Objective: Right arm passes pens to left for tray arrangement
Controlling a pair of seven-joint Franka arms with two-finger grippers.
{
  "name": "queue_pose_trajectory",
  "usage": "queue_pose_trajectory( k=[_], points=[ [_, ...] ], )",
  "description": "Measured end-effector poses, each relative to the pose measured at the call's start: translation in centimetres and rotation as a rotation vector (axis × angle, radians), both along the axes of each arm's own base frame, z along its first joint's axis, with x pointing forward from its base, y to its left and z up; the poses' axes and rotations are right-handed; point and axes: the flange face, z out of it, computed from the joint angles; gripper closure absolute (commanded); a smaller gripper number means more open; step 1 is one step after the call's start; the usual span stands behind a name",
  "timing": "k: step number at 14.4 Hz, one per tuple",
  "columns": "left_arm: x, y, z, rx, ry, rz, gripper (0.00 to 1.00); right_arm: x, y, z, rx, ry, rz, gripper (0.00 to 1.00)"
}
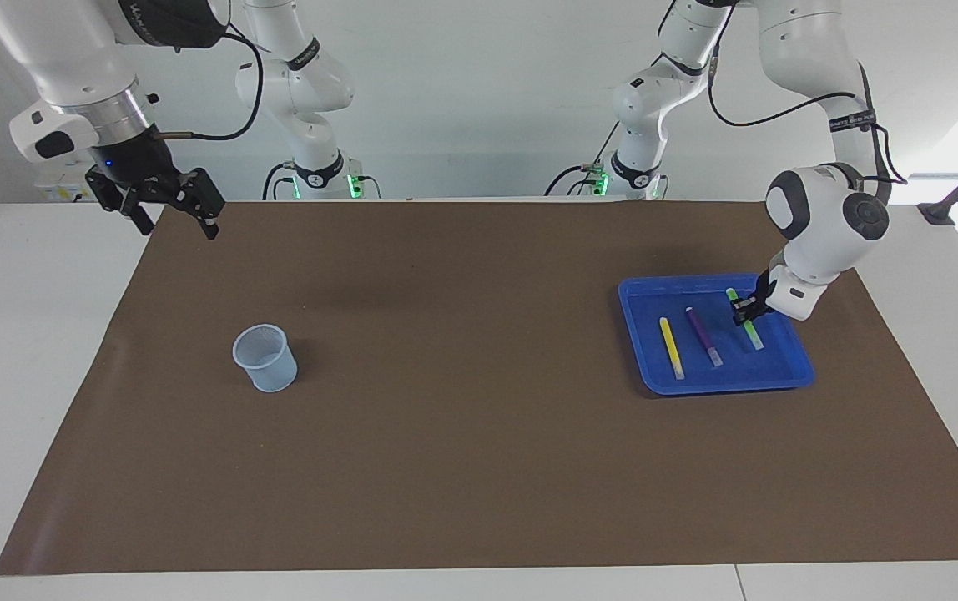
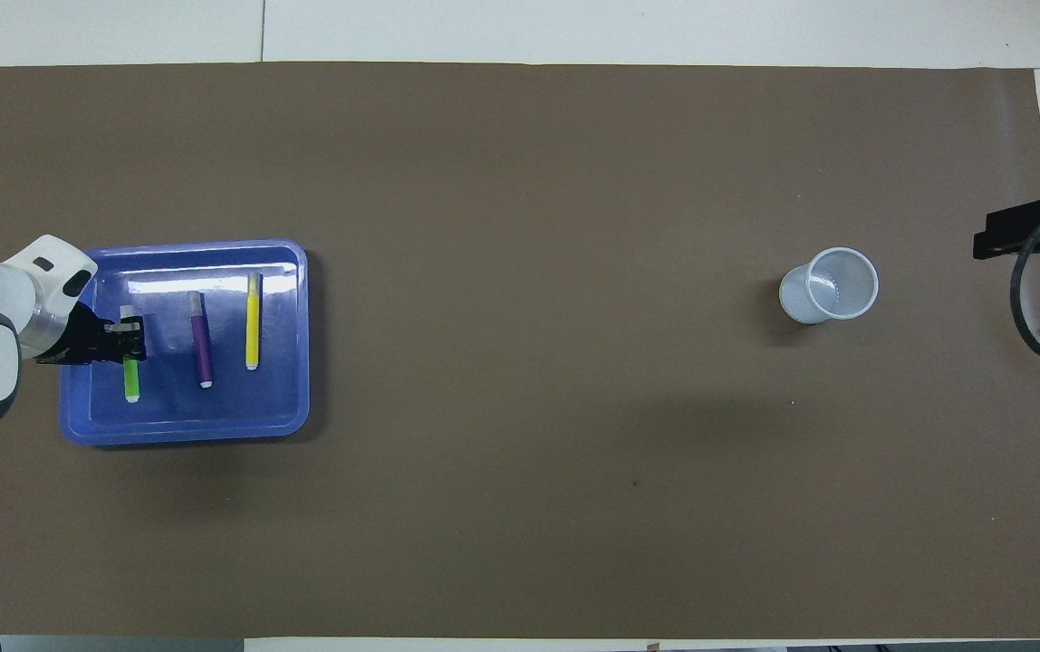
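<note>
I am laying the slim green marker pen [image 1: 744,318], pinched in my left gripper [image 1: 743,313], into the shallow bright-blue plastic tray [image 1: 789,374] at frame right; next I judge I should release. My right gripper [image 1: 170,224] waits spread, upper left.

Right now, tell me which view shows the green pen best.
The overhead view: the green pen lies lengthwise in the blue tray beside the purple pen, the left gripper shut on it. The facing view shows it slanted, partly covered by the gripper.
</note>
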Motion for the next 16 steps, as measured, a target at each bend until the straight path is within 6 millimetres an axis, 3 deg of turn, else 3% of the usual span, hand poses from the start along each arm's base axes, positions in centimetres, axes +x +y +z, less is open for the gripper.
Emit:
queue_pose_trajectory(
  k=[3, 4, 5, 16],
  points=[
    [0.0, 0.0, 0.0, 0.000, 0.000, 0.000, 1.00, 0.0, 0.6, -0.1, 0.000, 0.006, 0.010, 0.00],
    [0.0, 0.0, 0.0, 0.000, 0.000, 0.000, 0.60, -0.1, 0.7, -0.2, 0.001, 0.010, 0.011, 0.00],
    [0.0, 0.0, 0.0, 0.000, 0.000, -0.001, 0.03, -0.1, 0.7, -0.3, 0.001, 0.013, 0.010, 0.00],
    [0.2, -0.1, 0.2, 0.001, -0.017, -0.009, 0.00, -0.1, 0.8, -1.4, 0.002, 0.038, 0.005, 0.00]
  ],
)
